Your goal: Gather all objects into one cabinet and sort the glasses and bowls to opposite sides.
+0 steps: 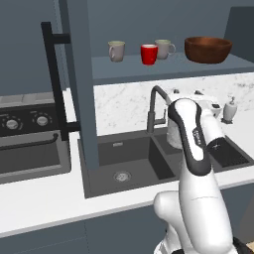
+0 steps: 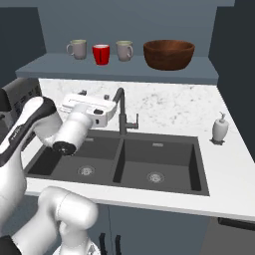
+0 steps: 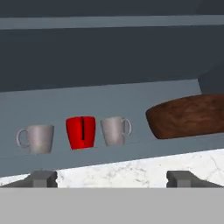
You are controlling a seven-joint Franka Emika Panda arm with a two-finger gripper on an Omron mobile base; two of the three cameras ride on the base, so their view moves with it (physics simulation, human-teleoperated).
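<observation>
On the bottom shelf of the open slate blue-grey cabinet (image 1: 163, 69) four things stand in a row. At the left end is a beige mug (image 1: 116, 50) with a greenish rim, its handle turned outward to the left. Just beside it stands the bright red cup (image 1: 149, 54), and close on the cup's other side a second beige mug (image 1: 163, 49) with its handle pointing right, toward the bowl. The wide, dark reddish-brown wooden bowl (image 1: 208, 49) sits at the right end, apart from the three cups and much broader than any of them. The hand view shows the same order: mug (image 3: 37, 138), red cup (image 3: 81, 131), mug (image 3: 114, 130), bowl (image 3: 188, 116). The cabinet door (image 1: 79, 79) stands swung open, seen edge-on in the left base view, with its long black bar handle (image 1: 53, 74) facing left.

The white arm rises from the base and bends forward over the dark double sink (image 2: 119, 159), its wrist level and the hand held beside the black faucet (image 2: 121, 112), well below the shelf. The pincer (image 3: 112, 178) is released, its two fingertips (image 3: 43, 178) spread wide apart with nothing between them, and it looks toward the shelf across the white marbled surface (image 2: 164, 104). A white soap dispenser (image 2: 219, 128) stands on the plain white countertop to the right of the sink.
</observation>
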